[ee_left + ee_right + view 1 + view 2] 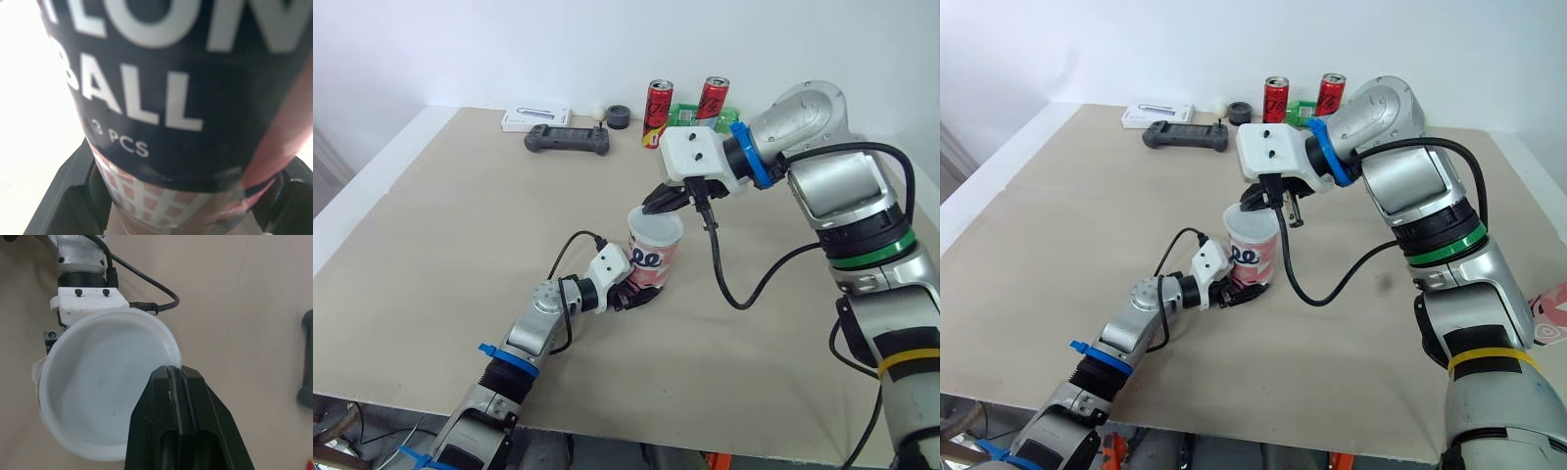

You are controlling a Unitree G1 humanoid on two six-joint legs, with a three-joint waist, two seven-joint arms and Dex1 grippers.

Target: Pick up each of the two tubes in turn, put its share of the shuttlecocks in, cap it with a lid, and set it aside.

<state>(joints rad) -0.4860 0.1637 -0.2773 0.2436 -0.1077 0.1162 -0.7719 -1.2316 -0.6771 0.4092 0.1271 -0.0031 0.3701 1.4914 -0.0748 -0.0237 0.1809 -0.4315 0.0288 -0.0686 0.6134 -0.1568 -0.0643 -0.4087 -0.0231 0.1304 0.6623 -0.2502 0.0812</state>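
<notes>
A short tube [656, 262] with a pink, white and dark blue label stands upright in the middle of the tan table [460, 255]. My left gripper [631, 294] is shut on its lower part; the left wrist view shows the tube [186, 98] up close between the black fingers [63, 200]. A white lid [656, 228] rests on the tube's top. My right gripper [672, 202] reaches down from the far right and is shut on the far rim of the lid [102, 382], its fingertips [177, 374] pinched together.
Along the table's far edge stand two red cans [658, 113], a green item [685, 114], a black round piece [619, 117], a small white ball [597, 112], a black controller [568, 140] and a white box [536, 117]. A pink object [1552, 313] lies at the right.
</notes>
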